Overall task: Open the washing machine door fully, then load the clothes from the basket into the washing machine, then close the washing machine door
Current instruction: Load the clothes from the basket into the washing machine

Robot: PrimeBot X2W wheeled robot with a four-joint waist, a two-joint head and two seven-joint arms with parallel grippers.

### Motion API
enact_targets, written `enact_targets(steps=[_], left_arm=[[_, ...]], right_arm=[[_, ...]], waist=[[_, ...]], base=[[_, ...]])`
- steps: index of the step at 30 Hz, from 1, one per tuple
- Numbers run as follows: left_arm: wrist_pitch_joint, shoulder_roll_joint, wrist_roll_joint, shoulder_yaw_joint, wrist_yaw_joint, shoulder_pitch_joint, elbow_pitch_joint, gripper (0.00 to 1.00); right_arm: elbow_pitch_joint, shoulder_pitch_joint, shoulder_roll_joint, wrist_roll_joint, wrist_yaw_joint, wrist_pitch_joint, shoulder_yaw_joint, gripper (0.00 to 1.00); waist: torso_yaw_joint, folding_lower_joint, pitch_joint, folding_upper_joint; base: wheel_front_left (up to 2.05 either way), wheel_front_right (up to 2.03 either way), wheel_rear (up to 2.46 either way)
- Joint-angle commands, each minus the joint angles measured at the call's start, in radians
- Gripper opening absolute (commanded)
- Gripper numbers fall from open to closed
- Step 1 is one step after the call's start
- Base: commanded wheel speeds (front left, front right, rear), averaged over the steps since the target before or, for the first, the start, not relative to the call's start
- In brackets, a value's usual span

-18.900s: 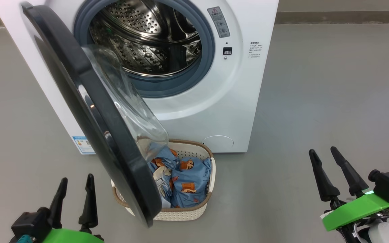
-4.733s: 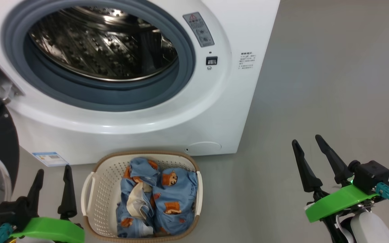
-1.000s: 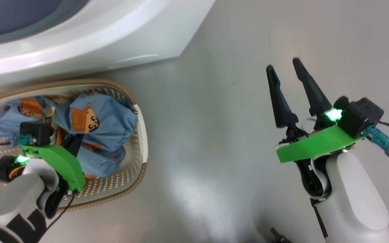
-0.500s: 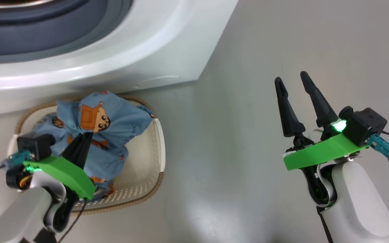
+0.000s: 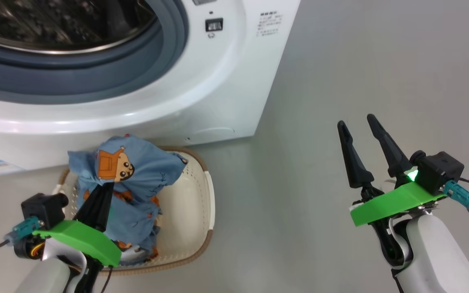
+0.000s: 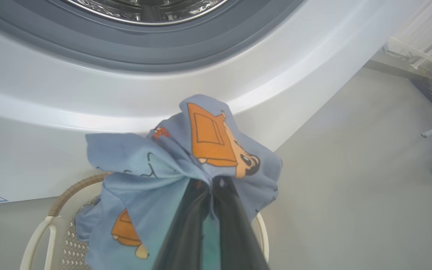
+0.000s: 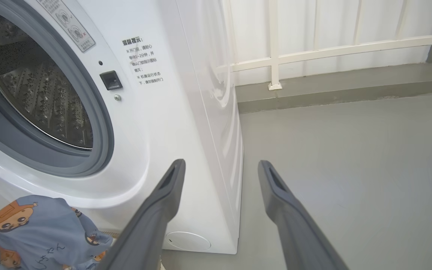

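On the left, the left gripper [image 5: 106, 186] has its 2 dark fingers pressed together on the clothes [image 5: 136, 171], a blue bundle with orange bears. The bundle hangs over the basket [image 5: 209, 203], and its lower end is inside it. Just behind stands the washing machine [image 5: 226, 81], with its drum [image 5: 55, 24] uncovered. On the right, the right gripper [image 5: 356, 120] hovers over the grey floor [image 5: 340, 61] with its fingers apart, holding nothing.

Looks steeply down from the head on the washing machine [image 5: 226, 81] front and basket [image 5: 185, 211]. Sits right behind the clothes [image 6: 216, 142] at the left wrist, facing forward and slightly down. Looks low from the right wrist (farther back) toward a white railing [image 7: 313, 52]. Shared throughout: grey rubber ring [image 7: 103, 127], clothes.
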Motion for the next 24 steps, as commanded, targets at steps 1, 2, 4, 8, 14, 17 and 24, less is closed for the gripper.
enact_targets(steps=[1, 2, 4, 8, 14, 17, 24], left_arm=[[-0.009, 0.021, 0.019, 0.055, -0.002, 0.014, -0.034, 0.00], [-0.009, 0.014, 0.029, 0.071, -0.002, 0.024, -0.044, 0.00], [-0.009, -0.002, 0.051, 0.108, 0.000, 0.047, -0.065, 0.00], [-0.009, -0.025, 0.092, 0.160, 0.011, 0.083, -0.101, 0.00], [-0.009, -0.069, 0.163, 0.240, 0.020, 0.154, -0.178, 0.00], [-0.009, -0.085, 0.195, 0.277, 0.026, 0.188, -0.219, 0.00], [-0.009, -0.125, 0.249, 0.348, 0.029, 0.242, -0.286, 0.00]], right_arm=[[-0.018, 0.024, -0.006, -0.002, 0.002, -0.005, 0.023, 1.00], [-0.016, 0.028, -0.008, 0.000, 0.002, -0.005, 0.023, 1.00], [-0.011, 0.039, -0.013, 0.003, 0.002, -0.005, 0.022, 1.00], [-0.004, 0.057, -0.019, 0.008, 0.002, -0.005, 0.019, 1.00], [-0.001, 0.097, -0.034, 0.014, 0.002, -0.005, 0.008, 1.00], [0.000, 0.115, -0.042, 0.017, 0.002, -0.005, 0.007, 1.00], [-0.011, 0.139, -0.054, 0.018, 0.002, -0.005, 0.004, 1.00]], waist=[[0.025, 0.0000, -0.058, 0.0000], [0.029, 0.0000, -0.070, 0.0000], [0.036, 0.0000, -0.096, 0.0000], [0.048, 0.0000, -0.134, 0.0000], [0.070, 0.0000, -0.202, 0.0000], [0.077, 0.0000, -0.232, 0.0000], [0.088, 0.0000, -0.269, 0.0000]], base=[[0.00, 0.00, 0.00], [0.00, 0.00, 0.00], [0.00, 0.00, 0.00], [0.00, 0.00, 0.00], [0.00, 0.00, 0.00], [0.00, 0.00, 0.00], [0.00, 0.00, 0.00]])
